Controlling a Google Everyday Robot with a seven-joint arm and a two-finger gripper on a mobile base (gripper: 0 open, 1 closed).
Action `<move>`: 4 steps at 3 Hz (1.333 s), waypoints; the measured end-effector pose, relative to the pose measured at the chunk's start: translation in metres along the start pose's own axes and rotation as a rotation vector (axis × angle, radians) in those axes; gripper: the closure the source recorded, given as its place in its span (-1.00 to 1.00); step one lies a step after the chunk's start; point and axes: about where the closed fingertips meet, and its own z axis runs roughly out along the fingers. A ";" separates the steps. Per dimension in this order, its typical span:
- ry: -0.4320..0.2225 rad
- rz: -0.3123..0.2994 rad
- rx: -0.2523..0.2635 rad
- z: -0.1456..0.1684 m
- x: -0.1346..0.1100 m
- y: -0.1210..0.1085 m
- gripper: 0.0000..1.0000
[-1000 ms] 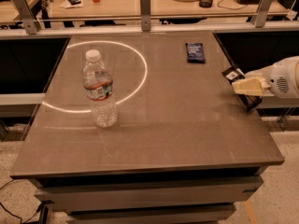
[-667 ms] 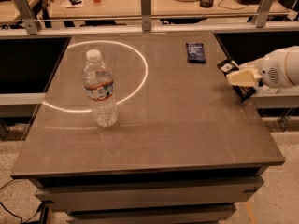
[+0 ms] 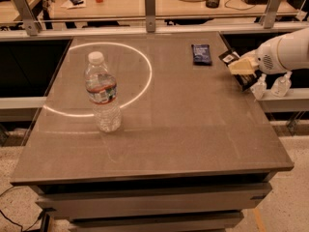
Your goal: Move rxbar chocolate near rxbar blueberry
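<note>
The rxbar chocolate [image 3: 229, 58], a black bar with a white patch at its far end, is held at the table's right edge, a little above the surface. My gripper [image 3: 242, 66] comes in from the right on a white arm and is shut on the bar, its tan fingers [image 3: 240, 67] covering the middle of it. The rxbar blueberry [image 3: 201, 53], a short dark navy packet, lies flat on the table at the back right, a short way left of the held bar.
A clear water bottle [image 3: 102, 93] with a white cap stands upright left of centre on the brown table [image 3: 183, 129]. A bright ring of light [image 3: 145, 76] shows on the tabletop. A rail with metal posts [image 3: 150, 4] runs behind the table.
My gripper has carried the black bar farther back and to the left along the table's right edge, closer to the navy packet. The bottle and the navy packet have not moved.
</note>
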 end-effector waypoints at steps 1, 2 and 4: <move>-0.002 0.008 0.023 0.015 -0.016 -0.018 1.00; 0.010 0.010 0.026 0.033 -0.030 -0.029 1.00; 0.023 -0.024 -0.016 0.068 -0.053 -0.030 1.00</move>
